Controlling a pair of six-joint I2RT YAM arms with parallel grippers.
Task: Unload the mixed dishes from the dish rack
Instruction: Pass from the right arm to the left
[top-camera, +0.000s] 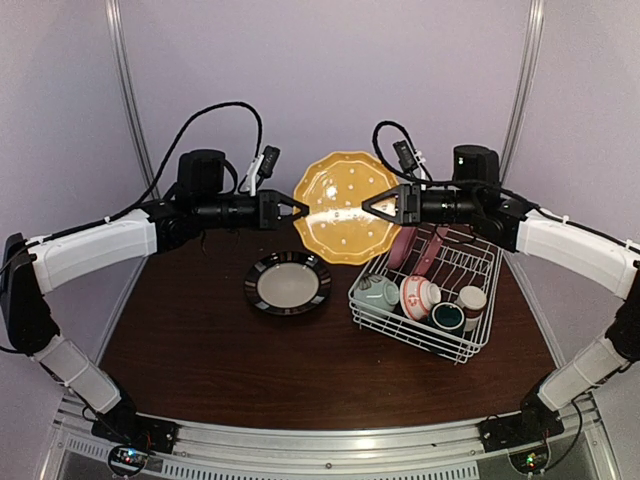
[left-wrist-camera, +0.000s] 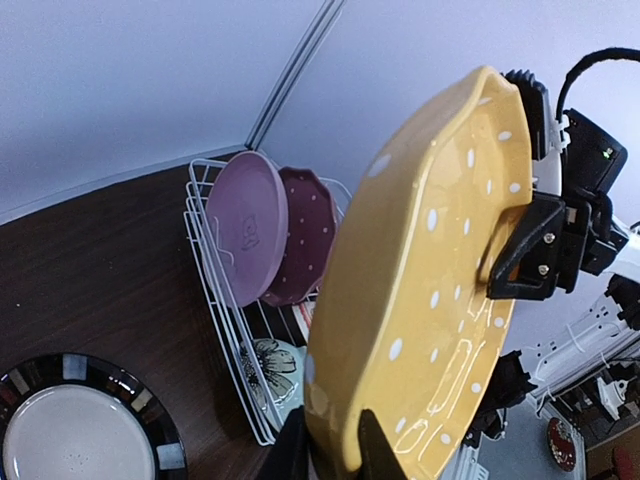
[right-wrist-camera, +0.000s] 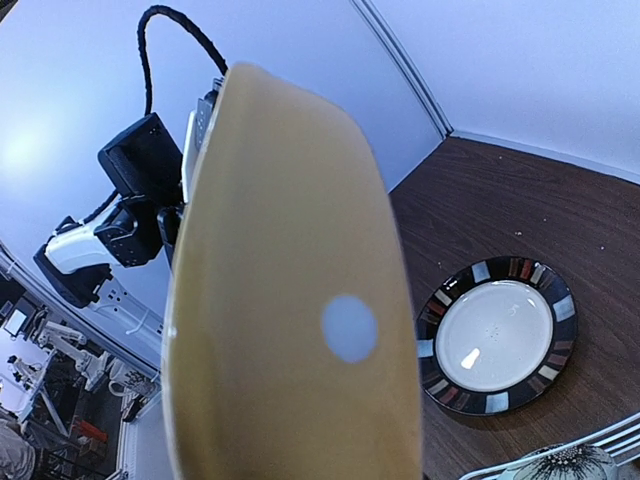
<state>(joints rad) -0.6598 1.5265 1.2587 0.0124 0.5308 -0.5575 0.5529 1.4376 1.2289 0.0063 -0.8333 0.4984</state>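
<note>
The yellow white-dotted scalloped plate (top-camera: 345, 205) hangs on edge above the table between both arms. My left gripper (top-camera: 303, 210) is shut on its left rim; in the left wrist view both fingers (left-wrist-camera: 375, 450) pinch that rim. My right gripper (top-camera: 368, 207) is shut on the opposite rim, its fingers hidden behind the plate (right-wrist-camera: 290, 330) in its own view. The white wire dish rack (top-camera: 415, 335) at the right holds two pink plates (top-camera: 405, 245), a pale green bowl (top-camera: 378, 293), a red-patterned bowl (top-camera: 418, 296) and two small cups (top-camera: 448, 317). The black-rimmed plate (top-camera: 288, 283) lies flat on the table.
The brown table (top-camera: 200, 340) ends at pale lavender walls behind and at both sides. Metal corner posts (top-camera: 130, 100) rise at the back. The black-rimmed plate sits just left of the rack, below the raised plate.
</note>
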